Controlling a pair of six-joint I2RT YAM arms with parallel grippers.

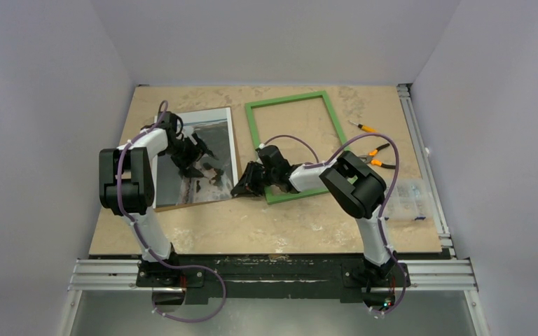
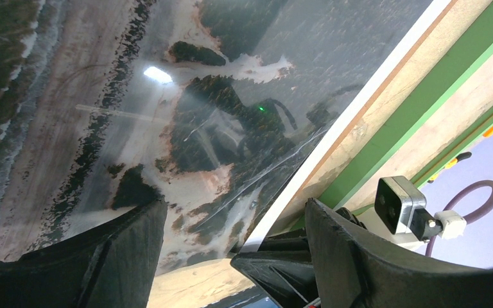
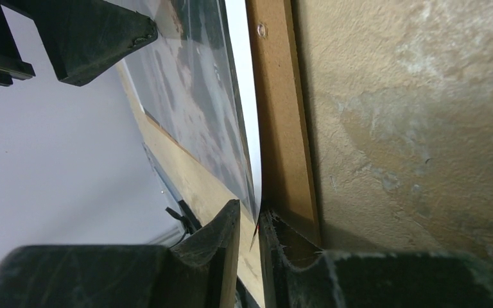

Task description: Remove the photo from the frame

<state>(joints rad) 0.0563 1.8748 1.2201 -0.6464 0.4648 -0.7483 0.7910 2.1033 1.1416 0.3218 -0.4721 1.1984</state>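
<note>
The photo point(image 1: 207, 140), a grey and dark landscape with a white margin, lies flat on the table left of centre, outside the frame. The green frame point(image 1: 287, 99) lies beside it to the right, with bare table showing through it. My left gripper point(image 1: 203, 164) hovers over the print's lower half, wide open and empty point(image 2: 234, 205) above the photo point(image 2: 199, 115). My right gripper point(image 1: 242, 189) is at the photo's near right corner. Its fingers stand a narrow gap apart point(image 3: 249, 215), with the thin corner of the photo point(image 3: 199, 96) between them. Brown fibreboard point(image 3: 282, 128) shows alongside.
Orange-handled pliers point(image 1: 375, 157) and a small orange-tipped tool point(image 1: 364, 128) lie right of the frame. A clear plastic box point(image 1: 408, 199) sits at the table's right edge. The right wrist's camera point(image 2: 401, 205) is close to my left fingers.
</note>
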